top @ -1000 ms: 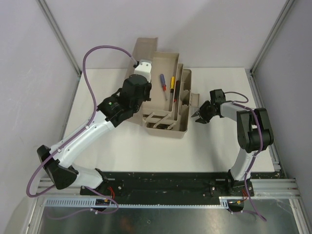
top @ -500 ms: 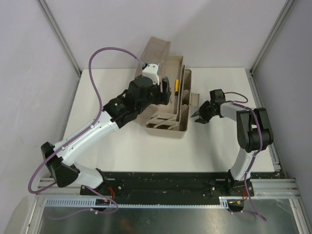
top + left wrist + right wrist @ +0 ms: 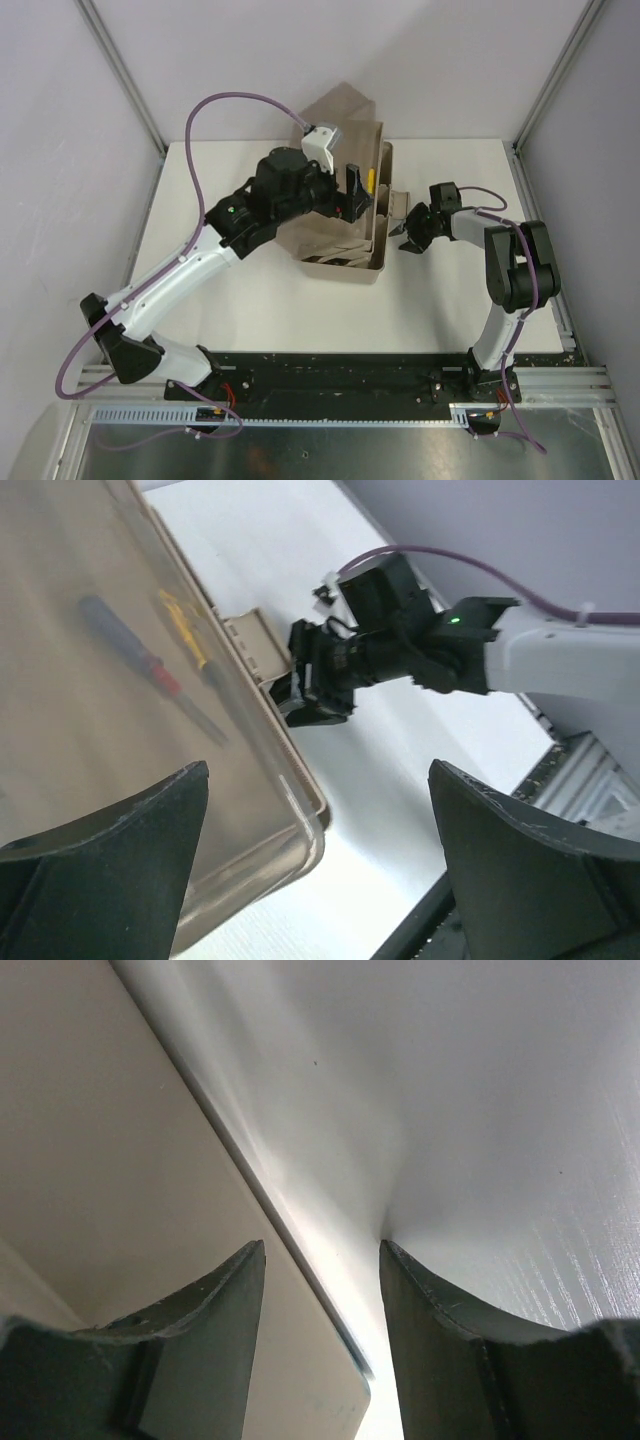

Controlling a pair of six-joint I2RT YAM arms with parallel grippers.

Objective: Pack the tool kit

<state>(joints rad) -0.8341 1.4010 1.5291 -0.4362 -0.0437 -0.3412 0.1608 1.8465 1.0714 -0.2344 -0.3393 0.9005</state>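
The toolbox (image 3: 340,262) is set on the table (image 3: 250,310). Through its translucent lid (image 3: 90,740) a screwdriver (image 3: 140,665) is seen inside. The left gripper (image 3: 318,780) is poised above that lid, jaws spread wide and empty. The right gripper (image 3: 404,237) is placed just beside the box's right side at the latch (image 3: 397,204), jaws partly parted, with nothing seen gripped.
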